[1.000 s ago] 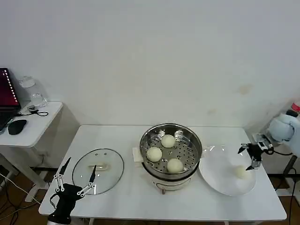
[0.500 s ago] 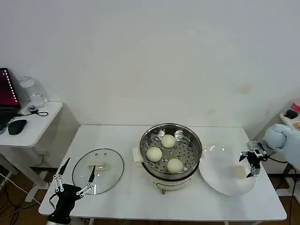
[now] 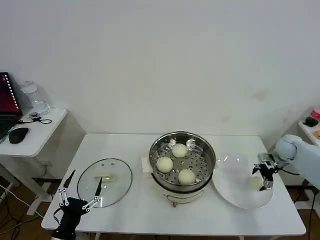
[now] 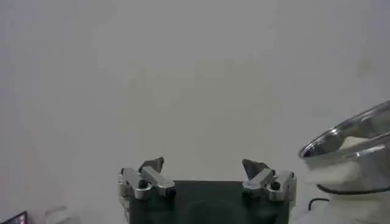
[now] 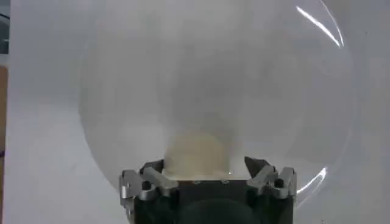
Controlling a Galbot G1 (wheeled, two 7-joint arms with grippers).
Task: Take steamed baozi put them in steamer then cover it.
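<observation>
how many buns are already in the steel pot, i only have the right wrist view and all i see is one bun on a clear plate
Observer: Three small round cream-white buns sit on the perforated tray of the round shiny stainless-steel steamer pot.
Operator: where is that pot from my gripper
Observer: In the head view it stands at the table's middle, to the robot's left of the right gripper, which is over the fourth bun on the round clear plate.
Operator: and the lid
Observer: The round glass lid lies flat on the table left of the pot, with the left gripper, fingers open, at its near edge.
</observation>
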